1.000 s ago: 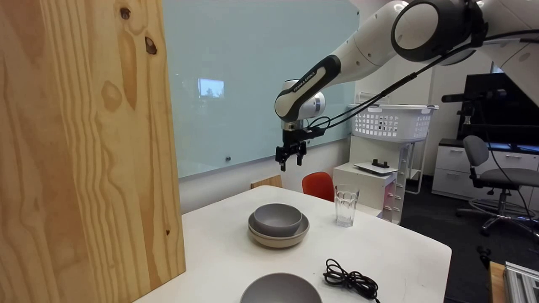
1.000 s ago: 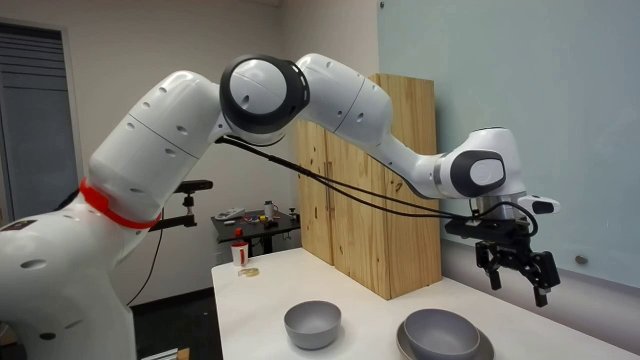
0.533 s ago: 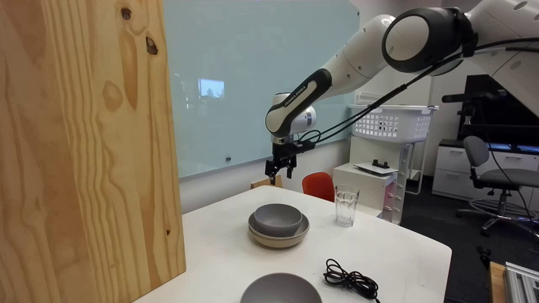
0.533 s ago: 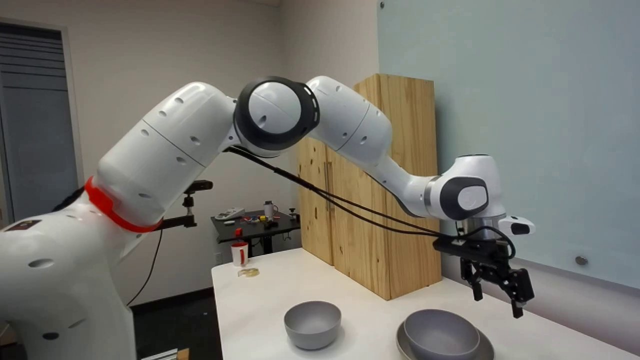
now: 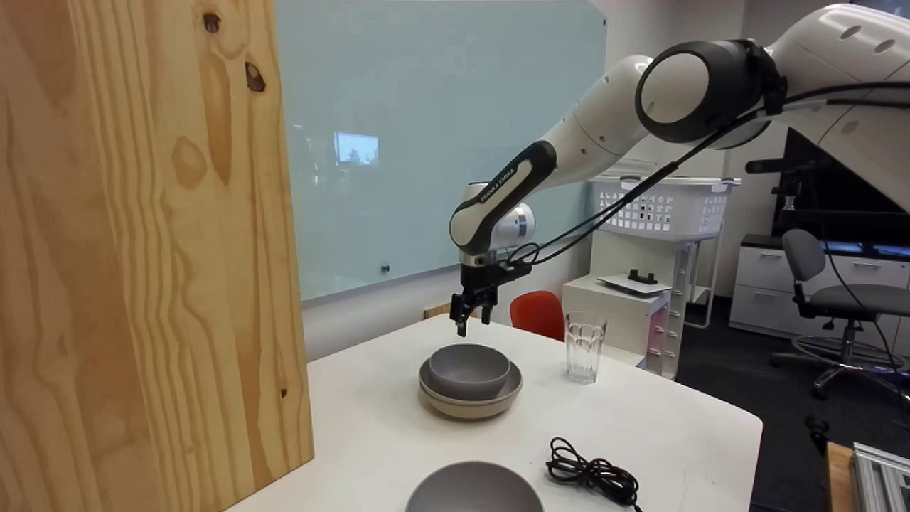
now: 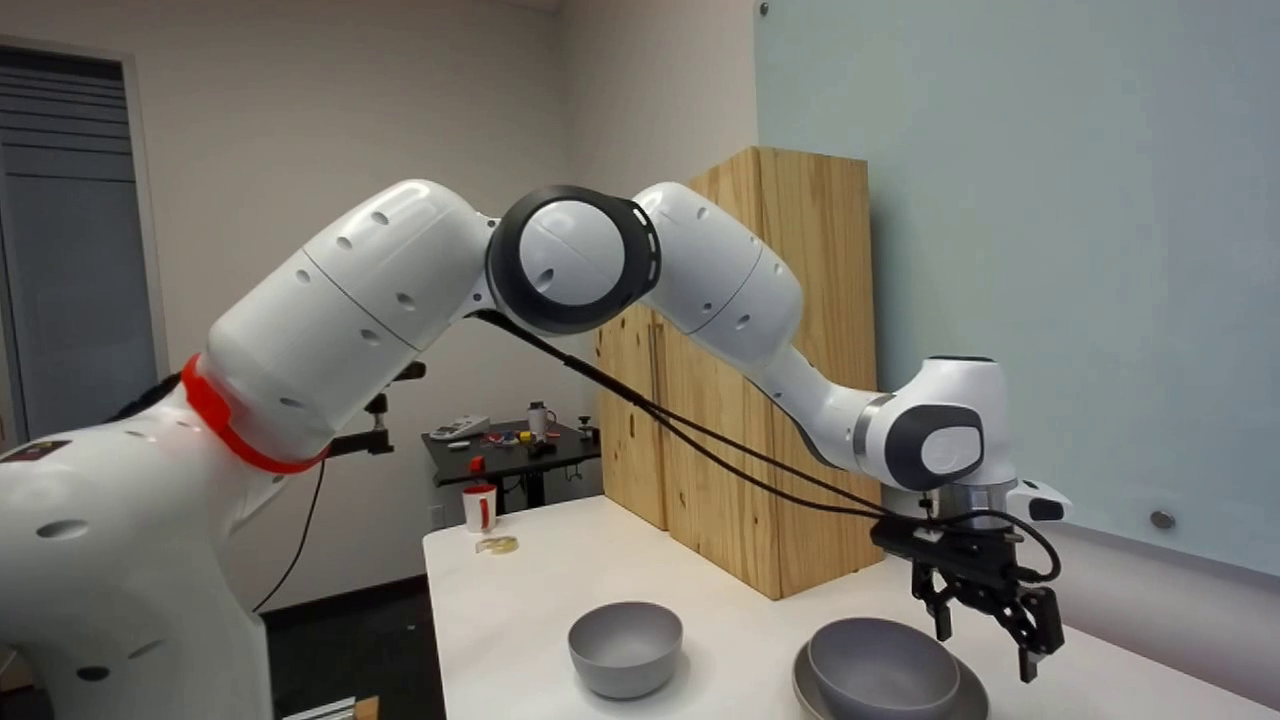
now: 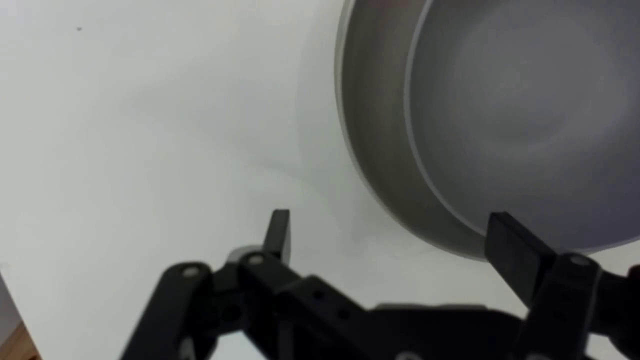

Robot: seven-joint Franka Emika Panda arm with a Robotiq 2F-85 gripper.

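1. In an exterior view, the gripper (image 5: pixel 474 325) points downward above the white table (image 5: pixel 370 416), its jaws spread wide and holding nothing. Just below it in the picture sits a gray bowl (image 5: pixel 469 377), upright and nested in a wider, shallower dish (image 5: pixel 473 411); a gap shows between the gripper and the bowl's rim. A clear tumbler (image 5: pixel 584 352) stands upright near the dish. A coiled black cable (image 5: pixel 593 475) lies nearer the camera, close to a separate bowl (image 5: pixel 475 491) cut off by the lower edge. A wooden cabinet (image 5: pixel 156 249) fills the picture's left side; a pale glass board (image 5: pixel 441 128) covers the wall behind, and a white basket (image 5: pixel 682 232) stands beyond the table.

2. In an exterior view, the white arm (image 6: pixel 710 270) arches across the scene, with the gripper raised just beside the gray bowl and dish, which the lower edge crops. The separate bowl appears whole, upright and apart from them. Farther off on the table are a red-and-white mug (image 6: pixel 480 508) and a pale ring-shaped item (image 6: pixel 497 545), too small to identify.

3. In the wrist view, the gripper enters from below, its two fingers (image 7: pixel 515 252) well apart. One shows against the tabletop; the other overlaps the rims of the gray bowl and dish.
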